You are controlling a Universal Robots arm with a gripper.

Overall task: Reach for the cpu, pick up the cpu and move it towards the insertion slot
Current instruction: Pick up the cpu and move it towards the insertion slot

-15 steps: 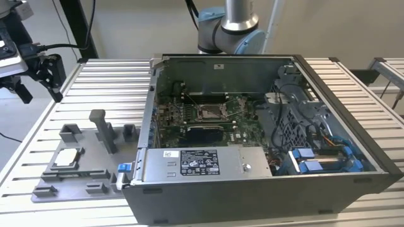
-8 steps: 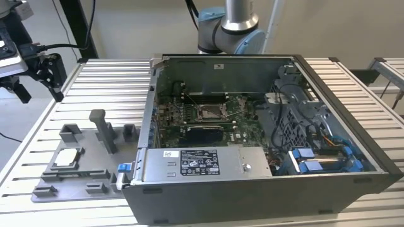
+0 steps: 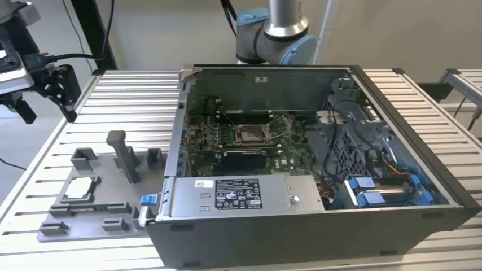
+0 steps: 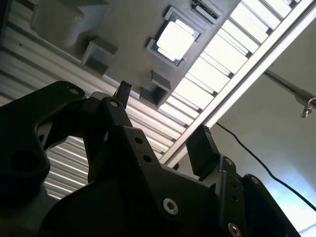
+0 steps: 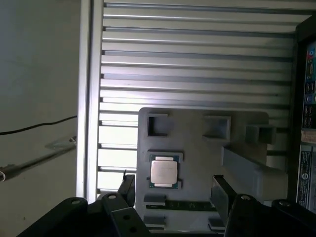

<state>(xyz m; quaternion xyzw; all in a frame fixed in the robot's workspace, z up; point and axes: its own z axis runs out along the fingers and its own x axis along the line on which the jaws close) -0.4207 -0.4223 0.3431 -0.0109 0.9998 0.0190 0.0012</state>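
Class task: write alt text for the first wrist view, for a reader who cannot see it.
The cpu lies flat in a recess of the grey fixture, which rests on a slatted metal table. The gripper is in the foreground, its dark fingers open and holding nothing.

Bare slats of the table [image 3: 113, 101] lie open between the gripper [image 3: 47, 110] and the grey fixture [image 3: 90, 213] at the table's near corner on the exterior view's left. The cpu [image 3: 79, 189] lies open from above. A tall post [image 3: 121, 152] and the wall of the computer case [image 3: 301, 237] rise between it and the insertion slot [image 3: 249, 134].
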